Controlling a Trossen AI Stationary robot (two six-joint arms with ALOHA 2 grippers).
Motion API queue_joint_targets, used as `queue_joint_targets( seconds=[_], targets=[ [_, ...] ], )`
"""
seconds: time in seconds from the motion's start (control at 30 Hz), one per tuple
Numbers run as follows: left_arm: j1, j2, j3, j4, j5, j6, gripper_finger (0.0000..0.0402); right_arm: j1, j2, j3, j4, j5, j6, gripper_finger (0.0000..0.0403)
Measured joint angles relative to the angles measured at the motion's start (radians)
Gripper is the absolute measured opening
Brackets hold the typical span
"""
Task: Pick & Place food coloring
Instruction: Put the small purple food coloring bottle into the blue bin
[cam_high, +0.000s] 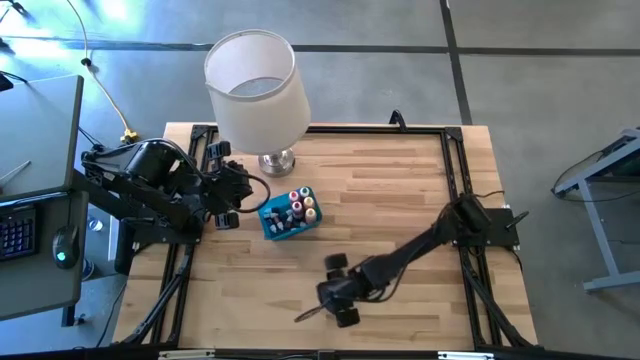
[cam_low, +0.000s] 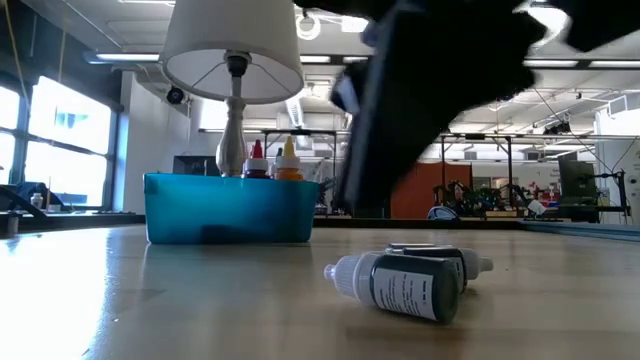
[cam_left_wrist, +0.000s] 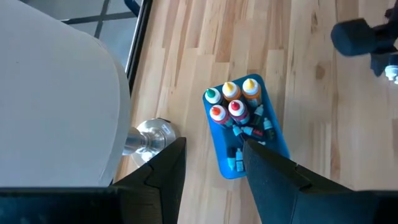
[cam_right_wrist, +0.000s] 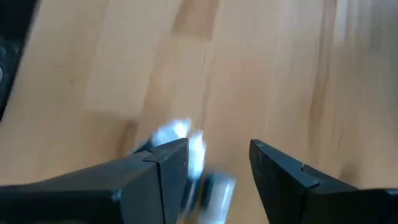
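Dark bottles (cam_low: 415, 280): lying on counter (cam_low: 200, 310), nearest low camera.
Right gripper (cam_right_wrist: 217, 163): above them, jaws spread.
Left gripper (cam_left_wrist: 214, 163): above blue tray (cam_high: 272, 226), jaws spread.

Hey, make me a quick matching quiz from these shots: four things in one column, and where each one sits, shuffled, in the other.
Things:
1. white-shaded table lamp
2. blue rectangular plastic tray
3. dark dropper bottle with white cap
4. left gripper

Places:
A. lying on its side on the bare wood, under the right gripper
B. hovering open beside the tray
C. holding upright coloured bottles
D. standing at the table's far edge

Pairs: 1-D, 2-C, 3-A, 4-B
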Motion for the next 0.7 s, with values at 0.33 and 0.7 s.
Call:
queue_joint_targets(
  seconds=[0.33,0.7],
  targets=[
    [0.0,0.0,0.0,0.0,0.0,-0.054,0.0154,0.081,-0.001,-0.017,-0.177,0.086,0.21,0.0174],
    [0.0,0.001,0.0,0.0,0.0,-0.102,0.0154,0.042,-0.001,-0.017,-0.191,0.128,0.226,0.0174]
  ],
)
